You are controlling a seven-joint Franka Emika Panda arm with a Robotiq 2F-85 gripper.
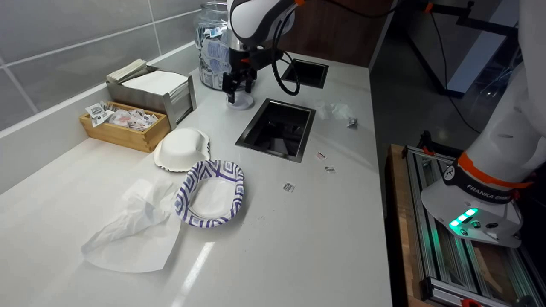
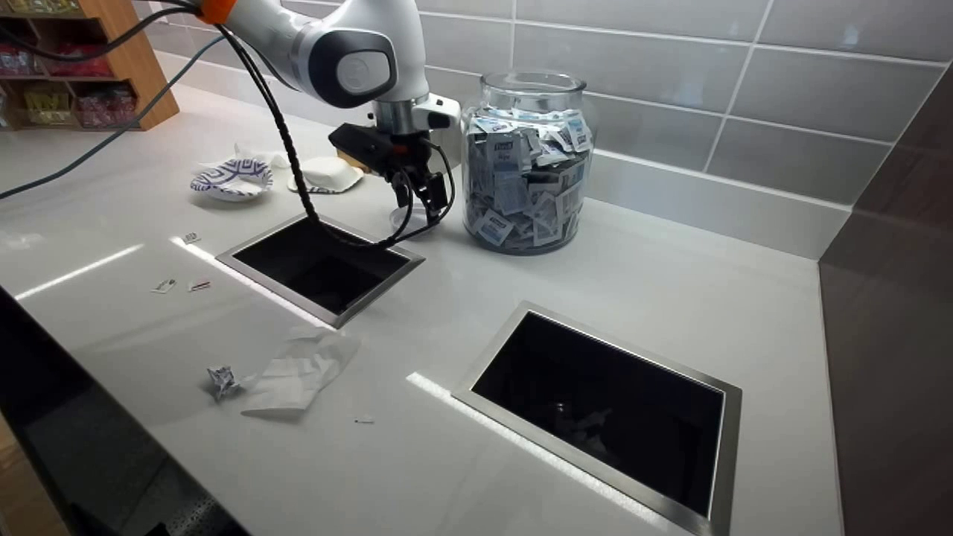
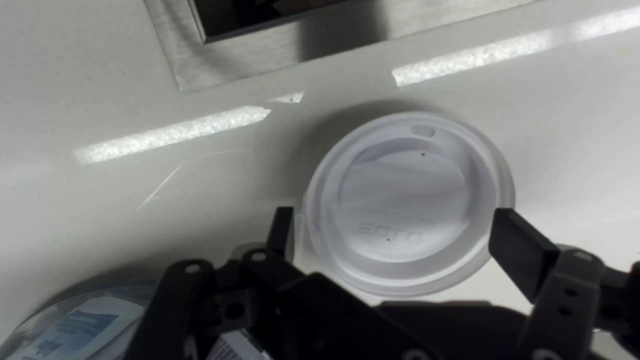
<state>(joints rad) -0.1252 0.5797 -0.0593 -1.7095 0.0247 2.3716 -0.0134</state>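
A round white cup lid point(image 3: 410, 200) lies on the counter under my gripper point(image 3: 395, 232) in the wrist view. The lid also shows in both exterior views point(image 1: 241, 103) point(image 2: 404, 222). My gripper is open, with one finger at each side of the lid. The right finger overlaps the lid's rim in the wrist view; I cannot tell whether it touches. In an exterior view the gripper point(image 2: 419, 211) hangs low beside a large glass jar point(image 2: 525, 179) filled with wipe packets. The jar stands close behind the gripper in an exterior view point(image 1: 211, 55).
Two metal-rimmed openings, a near one point(image 1: 307, 145) and a far one point(image 2: 733, 447), are set in the counter. A patterned paper bowl point(image 1: 236, 187), an upturned bowl point(image 1: 181, 149), a crumpled napkin point(image 1: 140, 221), a wooden packet box point(image 1: 123, 136) and a napkin holder point(image 1: 181, 102) stand along the counter.
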